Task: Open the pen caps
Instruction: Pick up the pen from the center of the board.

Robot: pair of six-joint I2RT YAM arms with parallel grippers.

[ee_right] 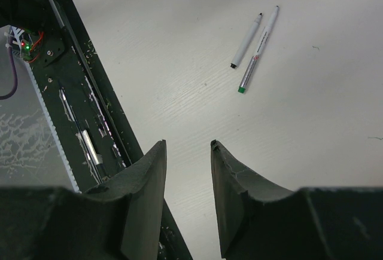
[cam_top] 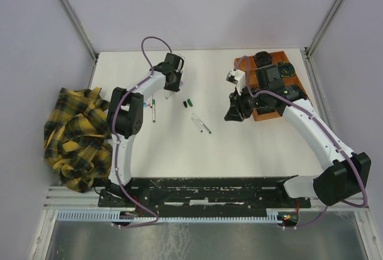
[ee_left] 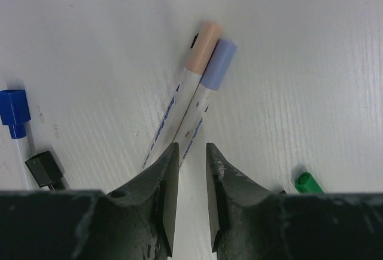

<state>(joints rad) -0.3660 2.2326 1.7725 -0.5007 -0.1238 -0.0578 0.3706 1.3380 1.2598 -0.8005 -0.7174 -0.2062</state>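
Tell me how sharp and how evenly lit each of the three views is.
Top view: soft, even light, faint shadows only, the pens very small. Left wrist view: two caps sharp, the left pincer dark and a little soft. Right wrist view: table bright, right pincer dark.

On the white tabletop [cam_top: 239, 152]: two bare pens [cam_top: 201, 123], a green cap [cam_top: 190, 102] and black cap [cam_top: 182, 103] nearby, checked cloth [cam_top: 75, 137] at left, orange tray [cam_top: 277, 54] at right.

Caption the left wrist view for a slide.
Left claw, slightly open, at the tail ends of two capped pens lying side by side: peach cap, lavender cap.
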